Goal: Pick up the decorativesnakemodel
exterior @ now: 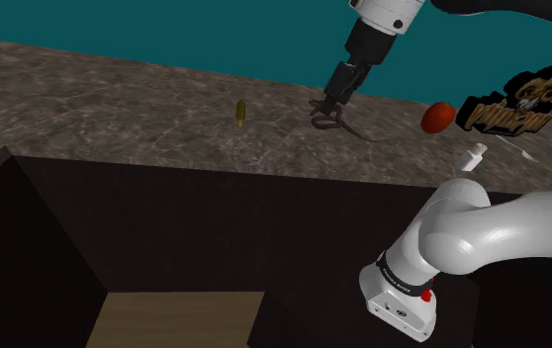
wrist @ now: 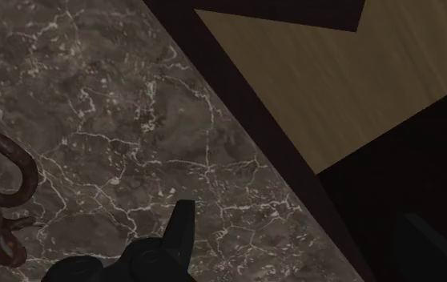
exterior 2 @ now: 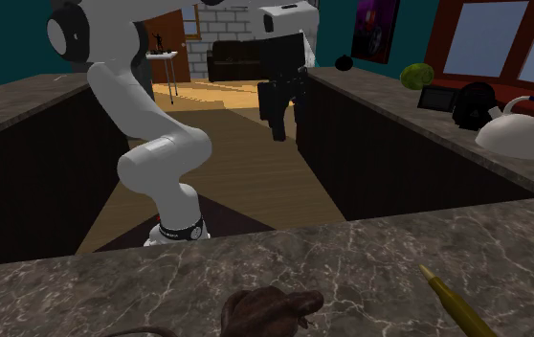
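Spread gripper should be shifted over the snake coil before it's lowered and closed, imo.

The dark, white-veined marble surface crosses the shoulder view's upper half. On it lie a brown coiled snake model at upper centre, a small olive-yellow object to its left, and a round red fruit and small white item to its right.
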Controlling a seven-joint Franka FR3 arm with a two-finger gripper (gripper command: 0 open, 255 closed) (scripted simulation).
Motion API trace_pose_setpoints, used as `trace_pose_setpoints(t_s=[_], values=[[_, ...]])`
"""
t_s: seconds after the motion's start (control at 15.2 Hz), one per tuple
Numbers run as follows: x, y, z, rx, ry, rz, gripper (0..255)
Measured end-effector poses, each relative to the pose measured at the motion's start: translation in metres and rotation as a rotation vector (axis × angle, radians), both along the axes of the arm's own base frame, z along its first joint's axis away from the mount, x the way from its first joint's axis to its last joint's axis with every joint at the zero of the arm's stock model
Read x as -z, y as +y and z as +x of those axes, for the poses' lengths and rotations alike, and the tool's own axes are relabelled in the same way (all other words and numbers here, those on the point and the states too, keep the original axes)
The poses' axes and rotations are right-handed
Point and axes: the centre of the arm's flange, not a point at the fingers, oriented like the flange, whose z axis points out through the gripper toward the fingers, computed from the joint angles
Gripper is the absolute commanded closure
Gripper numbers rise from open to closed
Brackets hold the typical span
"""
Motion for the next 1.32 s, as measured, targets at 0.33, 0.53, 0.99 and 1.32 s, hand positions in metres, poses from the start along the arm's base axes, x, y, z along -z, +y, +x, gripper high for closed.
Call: trace_pose_setpoints(t_s=[0.33,0.53,0.99,1.32], values=[[0.018,-0.034,0.008,0.022,0.005,-0.008,0],[0.034,-0.068,0.01,0.041,0.009,-0.015,0],[0.071,-0.145,0.023,0.088,0.019,-0.033,0],[0.098,-0.205,0.025,0.122,0.026,-0.046,0]])
